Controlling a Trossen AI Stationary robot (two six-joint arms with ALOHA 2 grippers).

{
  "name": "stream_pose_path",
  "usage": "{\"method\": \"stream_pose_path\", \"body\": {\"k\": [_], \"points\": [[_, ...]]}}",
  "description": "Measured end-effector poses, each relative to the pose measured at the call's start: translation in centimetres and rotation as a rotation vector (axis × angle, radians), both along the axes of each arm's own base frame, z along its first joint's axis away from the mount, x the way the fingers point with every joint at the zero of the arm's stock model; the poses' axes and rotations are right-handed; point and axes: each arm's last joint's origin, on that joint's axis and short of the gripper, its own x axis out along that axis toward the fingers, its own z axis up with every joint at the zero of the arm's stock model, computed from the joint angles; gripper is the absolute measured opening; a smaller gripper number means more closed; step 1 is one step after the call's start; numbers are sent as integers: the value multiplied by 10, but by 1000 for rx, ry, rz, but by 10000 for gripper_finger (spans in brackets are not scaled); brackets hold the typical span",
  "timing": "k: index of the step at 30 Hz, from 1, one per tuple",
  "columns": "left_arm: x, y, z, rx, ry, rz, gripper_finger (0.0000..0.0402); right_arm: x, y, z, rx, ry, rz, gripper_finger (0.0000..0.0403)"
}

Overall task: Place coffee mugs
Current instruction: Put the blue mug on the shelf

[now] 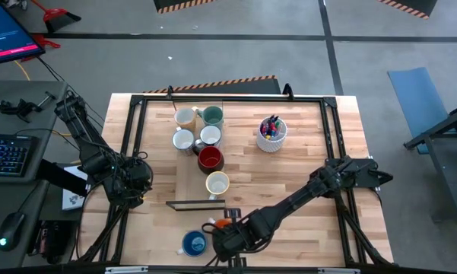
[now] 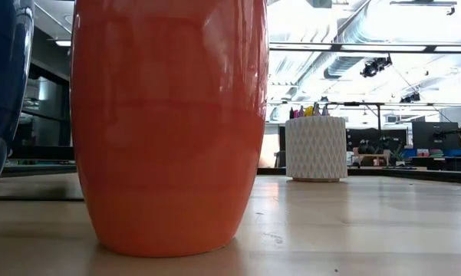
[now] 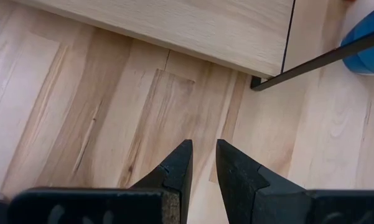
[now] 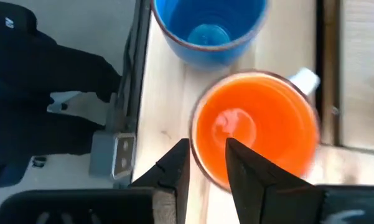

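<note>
The orange mug (image 4: 255,127) stands on the table near its near edge, upright, filling the low view (image 2: 169,123). My right gripper (image 4: 208,146) reaches down over it (image 1: 226,232) and hides most of it in the high view. The blue mug (image 1: 194,243) stands just left of it, base on the table. Several more mugs stand on a pale board (image 1: 186,171): cream (image 1: 185,118), teal (image 1: 211,116), two white, dark red (image 1: 210,158) and cream (image 1: 217,183). My left gripper (image 1: 133,190) waits at the table's left side, fingers nearly together (image 3: 202,144), touching nothing. My right gripper is above the orange mug's rim (image 4: 202,167), on the side away from the pale handle (image 4: 305,79). Both fingers are above the mug, clear of its rim. The fingers come from above, pointing down. The mug stands upright with its base on the table (image 2: 169,249).
A white cup of coloured pens (image 1: 271,135) stands right of the mug group, also in the low view (image 2: 316,147). A black bar (image 1: 196,204) lies along the board's near edge. A black frame (image 1: 334,137) borders the table. Bare wood lies between the pen cup and the right arm.
</note>
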Motion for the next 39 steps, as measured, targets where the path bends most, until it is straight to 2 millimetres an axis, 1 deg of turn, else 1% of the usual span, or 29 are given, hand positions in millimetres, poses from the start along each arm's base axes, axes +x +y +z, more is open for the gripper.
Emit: {"method": "stream_pose_path", "body": {"k": [4, 9, 11, 14, 19, 23, 27, 31, 34, 39], "points": [[0, 0, 0, -3, 4, -1, 62, -12, -8, 18, -48, 4, -14, 80], [0, 0, 0, -3, 4, -1, 62, -31, -22, 45, -163, -14, -57, 80], [0, 0, 0, -3, 4, -1, 62, -39, -26, 52, -232, -19, -75, 80], [0, 0, 0, -3, 4, -1, 62, -48, -32, 56, -339, -4, -91, 80], [0, 0, 0, 0, 0, 0, 62, -58, -41, 56, -489, 35, -146, 80], [0, 0, 0, 0, -1, 0, 62, -60, -47, 57, -522, 25, -154, 80], [0, 0, 0, 3, -1, -3, 62, -67, -51, 56, -542, 37, -147, 80], [0, 0, 0, 14, -4, -20, 62, -83, -64, 54, -623, 22, -216, 80], [0, 0, 0, 15, -3, -21, 62, -101, -78, 44, -652, 6, -301, 80], [0, 0, 0, 15, -4, -21, 62, -126, -100, 22, -548, -105, -342, 80]]}}
